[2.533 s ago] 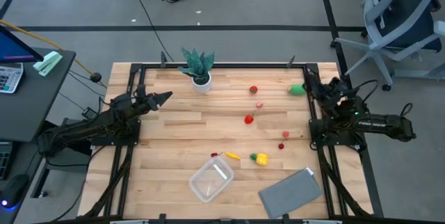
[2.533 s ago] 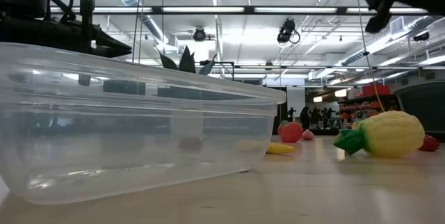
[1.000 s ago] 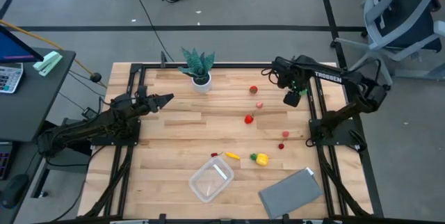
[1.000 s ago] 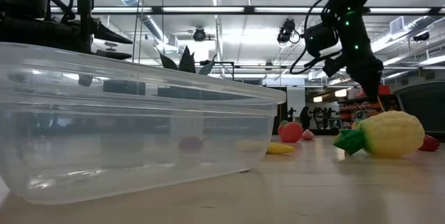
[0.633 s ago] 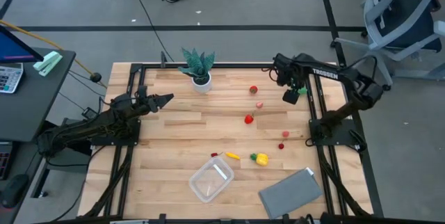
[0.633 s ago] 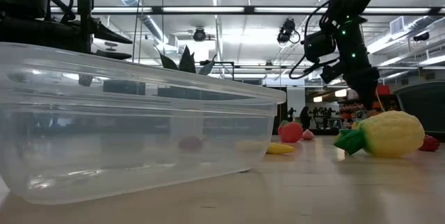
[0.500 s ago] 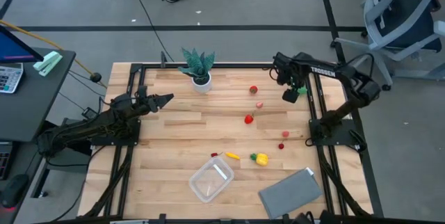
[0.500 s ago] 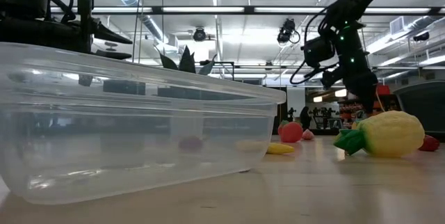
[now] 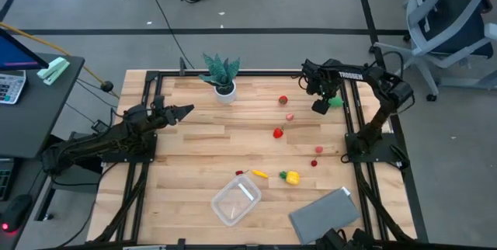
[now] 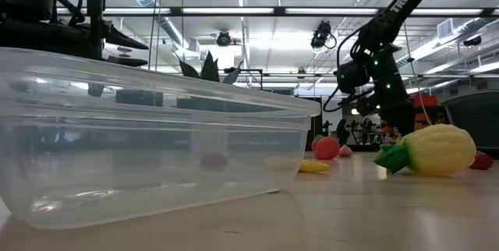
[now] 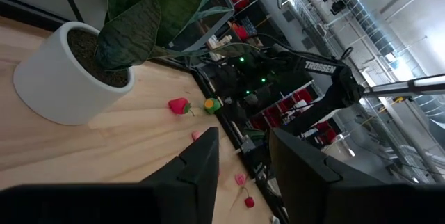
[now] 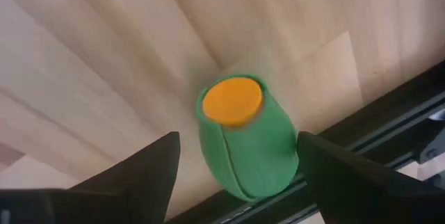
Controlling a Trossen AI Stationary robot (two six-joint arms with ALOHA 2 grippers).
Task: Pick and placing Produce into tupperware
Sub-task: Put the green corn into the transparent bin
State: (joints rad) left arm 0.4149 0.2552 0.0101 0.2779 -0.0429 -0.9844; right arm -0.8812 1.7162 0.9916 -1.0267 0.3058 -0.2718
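While my right gripper (image 9: 321,105) hangs over the far right corner of the table (image 9: 194,145), its two dark fingers (image 12: 139,172) stand apart with the green toy vegetable (image 12: 245,140) between them in the right wrist view. That piece lies on the wood just beside the black frame rail (image 12: 389,123), and its flat orange end (image 12: 231,101) faces my wrist camera. I cannot tell whether either finger touches it. From above, the same green piece (image 9: 335,102) shows just beside the gripper, at the table's right edge.

My left gripper (image 9: 185,110) waits over the left side of the table, pointing toward the spiky plant in its white pot (image 9: 224,89); its fingers (image 11: 201,158) stand parted with nothing between them.

The rest of the produce is scattered on the right half of the table. A red piece (image 9: 283,100) and a pink one (image 9: 290,116) lie near the right gripper, and another red piece (image 9: 277,133) sits toward the middle. Two small reddish pieces (image 9: 318,151) lie near the right rail. Nearer the front sit a yellow piece with green leaves (image 9: 292,177), a thin yellow one (image 9: 259,174) and a tiny red one (image 9: 240,173).

The clear tupperware (image 9: 235,199) rests near the front edge, and none of the produce is inside it. A flat grey sheet (image 9: 324,213) lies to its right.
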